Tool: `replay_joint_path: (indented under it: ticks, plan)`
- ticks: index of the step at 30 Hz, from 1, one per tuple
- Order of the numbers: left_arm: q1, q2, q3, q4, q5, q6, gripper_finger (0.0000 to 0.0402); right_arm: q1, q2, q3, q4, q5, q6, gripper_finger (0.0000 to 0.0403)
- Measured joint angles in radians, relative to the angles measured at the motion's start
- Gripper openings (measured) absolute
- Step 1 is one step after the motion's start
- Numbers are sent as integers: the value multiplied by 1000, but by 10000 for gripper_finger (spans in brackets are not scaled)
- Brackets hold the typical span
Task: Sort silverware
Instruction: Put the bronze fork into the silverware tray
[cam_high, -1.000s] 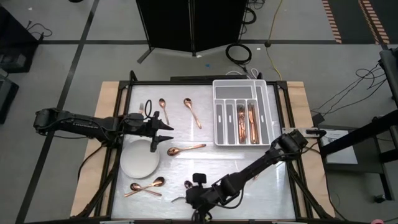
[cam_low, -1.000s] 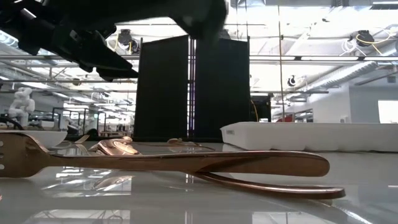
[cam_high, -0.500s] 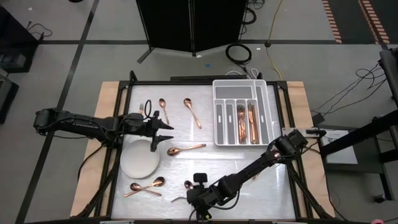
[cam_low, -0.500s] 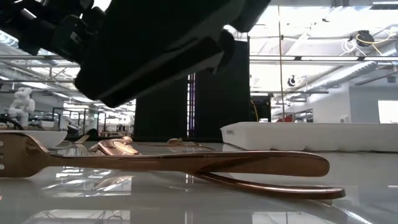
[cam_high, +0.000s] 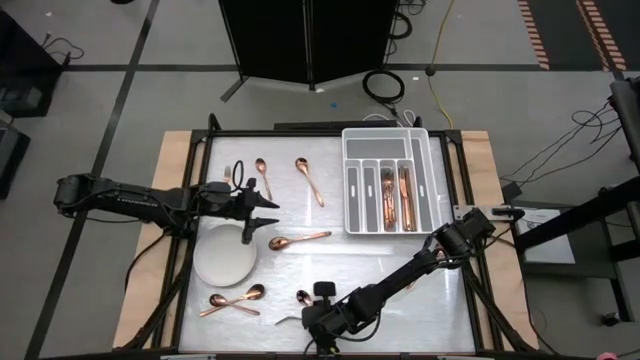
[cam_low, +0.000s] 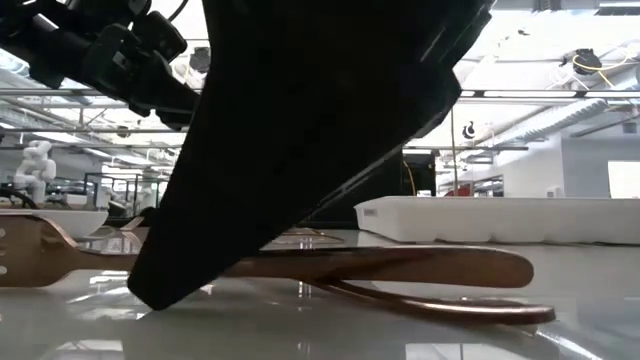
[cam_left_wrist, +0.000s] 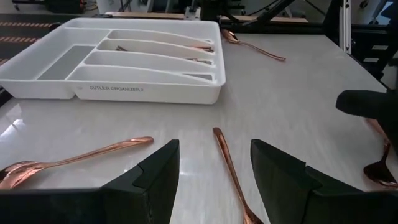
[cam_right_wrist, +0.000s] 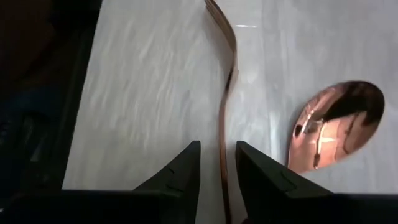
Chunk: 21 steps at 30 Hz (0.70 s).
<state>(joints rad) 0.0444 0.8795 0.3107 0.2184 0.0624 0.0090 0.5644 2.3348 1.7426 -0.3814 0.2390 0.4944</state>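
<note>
Copper silverware lies spread over the table. A fork (cam_high: 285, 320) and a spoon (cam_high: 302, 297) lie by the near edge, and two spoons (cam_high: 235, 300) sit to their left. My right gripper (cam_high: 314, 322) is low over the fork, open by a narrow gap. Its fingers (cam_right_wrist: 180, 168) stand on either side of a slim copper handle (cam_right_wrist: 225, 112), beside a spoon bowl (cam_right_wrist: 336, 124). My left gripper (cam_high: 268, 212) hovers open near the plate (cam_high: 222, 258). A spoon (cam_left_wrist: 74, 158) and another handle (cam_left_wrist: 227, 165) lie on the table in front of the left gripper.
The white compartmented tray (cam_high: 352, 180) sits at the far right with several copper pieces in its slots. More spoons lie at the far left (cam_high: 262, 175), (cam_high: 310, 180) and mid-table (cam_high: 298, 240). The right arm's dark body (cam_low: 300, 150) fills the low view above the fork (cam_low: 40, 255).
My right gripper has come down toward the near edge, onto the fork and spoon there; in the low view its dark body has dropped from the top of the picture to the tabletop. The silverware has stayed in place.
</note>
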Motion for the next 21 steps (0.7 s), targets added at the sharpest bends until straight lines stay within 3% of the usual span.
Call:
replay_joint_path:
  ticks: [4,9,16,21]
  plan:
    - [0,0,0,0,0,-1,196,-3,4,2,-34,2,101,77]
    - [0,0,0,4,0,-1,196,-20,6,20,-36,-9,160,11]
    - [0,0,0,4,0,-2,196,-64,16,172,-56,96,44,4]
    - [0,0,0,2,0,-3,196,-81,10,337,-196,187,41,2]
